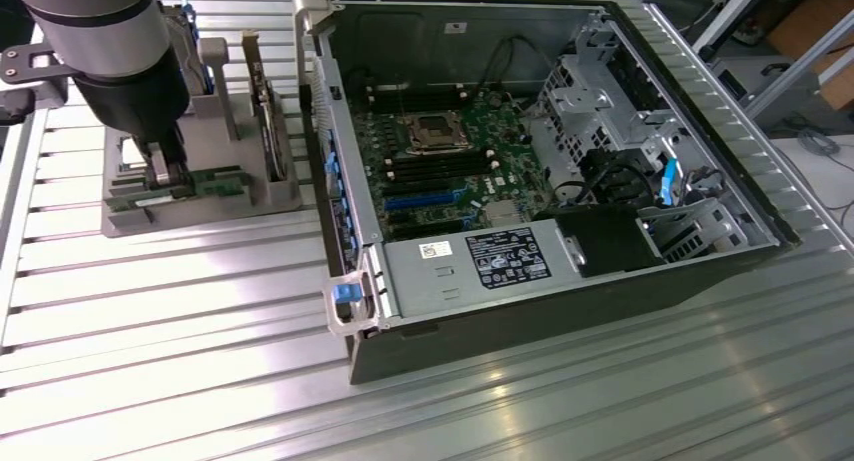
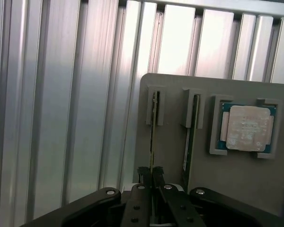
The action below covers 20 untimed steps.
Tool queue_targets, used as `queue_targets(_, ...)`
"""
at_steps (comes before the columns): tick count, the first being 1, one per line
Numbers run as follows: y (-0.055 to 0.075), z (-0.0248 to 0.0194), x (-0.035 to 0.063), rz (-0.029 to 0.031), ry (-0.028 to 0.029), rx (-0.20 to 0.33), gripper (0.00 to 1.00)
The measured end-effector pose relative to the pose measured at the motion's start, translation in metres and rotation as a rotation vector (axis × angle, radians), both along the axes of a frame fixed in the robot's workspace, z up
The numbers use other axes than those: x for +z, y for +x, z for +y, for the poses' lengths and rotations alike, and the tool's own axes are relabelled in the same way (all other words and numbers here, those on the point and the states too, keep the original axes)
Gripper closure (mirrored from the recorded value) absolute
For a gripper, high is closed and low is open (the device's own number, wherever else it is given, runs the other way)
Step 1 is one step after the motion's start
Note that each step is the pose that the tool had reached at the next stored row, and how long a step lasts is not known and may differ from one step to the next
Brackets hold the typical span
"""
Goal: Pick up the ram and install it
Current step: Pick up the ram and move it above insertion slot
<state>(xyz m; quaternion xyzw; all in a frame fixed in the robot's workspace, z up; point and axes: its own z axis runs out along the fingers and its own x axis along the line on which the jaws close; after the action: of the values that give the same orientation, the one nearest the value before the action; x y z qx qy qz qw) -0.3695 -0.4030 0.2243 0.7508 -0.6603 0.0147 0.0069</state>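
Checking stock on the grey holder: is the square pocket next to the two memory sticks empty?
No, a square silver processor chip lies in that pocket of the holder.

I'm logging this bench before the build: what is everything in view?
gripped ram: one, green, upright in a holder slot
second ram: one, green, neighbouring slot
processor chip: one, silver, holder's square recess
hard drive: one, silver, upright on holder
holder: one, grey, on table beside case
case: one, black, open, on table
motherboard: one, green, inside case
power supply: one, silver, inside case
table: one, silver, ribbed
arm: one, grey, above holder
claw: one, black, shut on gripped ram
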Motion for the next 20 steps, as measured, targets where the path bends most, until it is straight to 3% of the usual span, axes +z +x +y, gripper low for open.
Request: queue_targets(20,0.000,0.0000,0.0217,-0.0001,0.0112,0.000,0.87)
